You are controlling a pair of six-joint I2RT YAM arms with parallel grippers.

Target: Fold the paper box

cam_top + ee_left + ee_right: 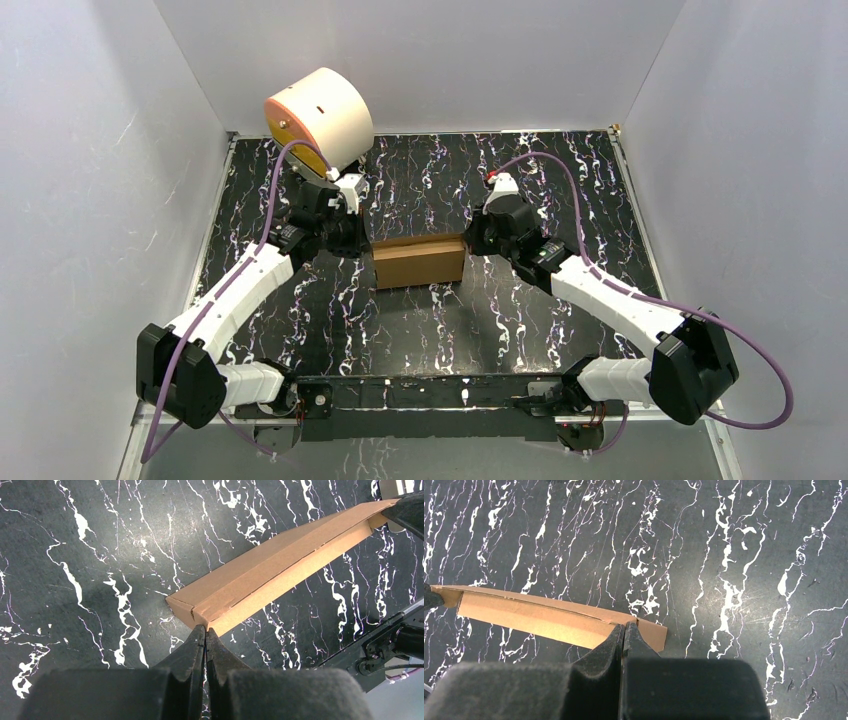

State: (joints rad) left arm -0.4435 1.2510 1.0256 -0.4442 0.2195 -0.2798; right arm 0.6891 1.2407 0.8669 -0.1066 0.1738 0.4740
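Observation:
The paper box (420, 262) is plain brown cardboard, folded into a long shallow shape, lying mid-table on the black marbled surface. My left gripper (362, 245) is at its left end and my right gripper (470, 240) at its right end. In the left wrist view the jaws (205, 628) are shut, tips touching the box's (280, 567) near corner seam. In the right wrist view the jaws (624, 625) are shut, tips against a notch at the box's (534, 617) end flap. No cardboard shows between either pair of fingers.
A cream cylinder with an orange face (320, 115) stands at the back left, just behind the left arm. Grey walls close in the table on three sides. A black rail (430, 390) with the arm bases runs along the near edge.

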